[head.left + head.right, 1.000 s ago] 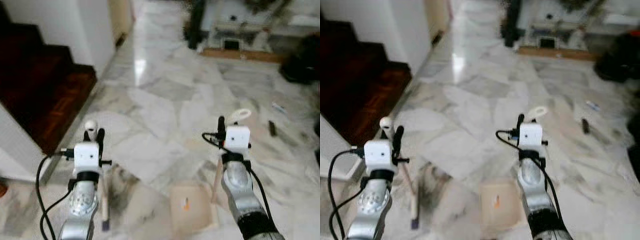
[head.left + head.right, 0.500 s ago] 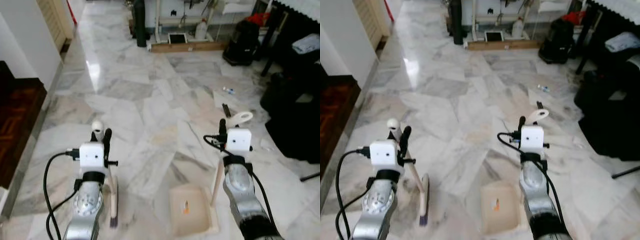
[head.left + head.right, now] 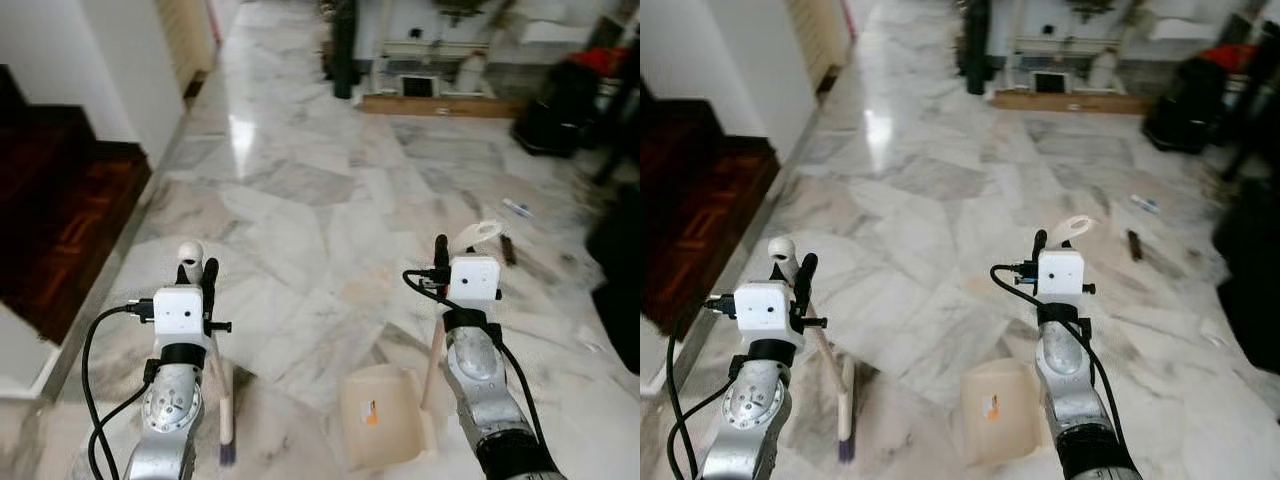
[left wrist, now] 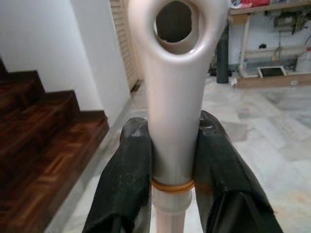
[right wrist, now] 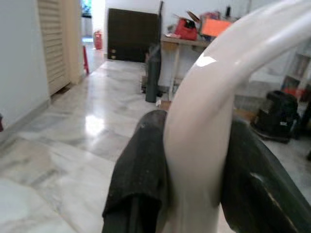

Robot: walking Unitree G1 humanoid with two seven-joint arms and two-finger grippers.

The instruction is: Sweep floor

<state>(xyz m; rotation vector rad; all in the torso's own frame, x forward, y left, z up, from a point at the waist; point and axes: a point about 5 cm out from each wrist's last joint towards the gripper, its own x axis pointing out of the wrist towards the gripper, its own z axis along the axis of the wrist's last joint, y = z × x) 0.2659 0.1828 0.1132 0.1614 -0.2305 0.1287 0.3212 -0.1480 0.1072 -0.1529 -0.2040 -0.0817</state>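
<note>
With the left gripper clamped on the broom at lower left and the right gripper clamped on the dustpan at lower centre, it seems mid-carry, next needing to reach the debris at centre right.

We note a glossy, polished marble floor that reflects light, beside dark varnished wooden stairs. The broom handle and the dustpan handle are smooth, glossy cream plastic, and the dustpan looks matt. The pincer fingers are matt black with a slightly rough, scuffed surface.
</note>
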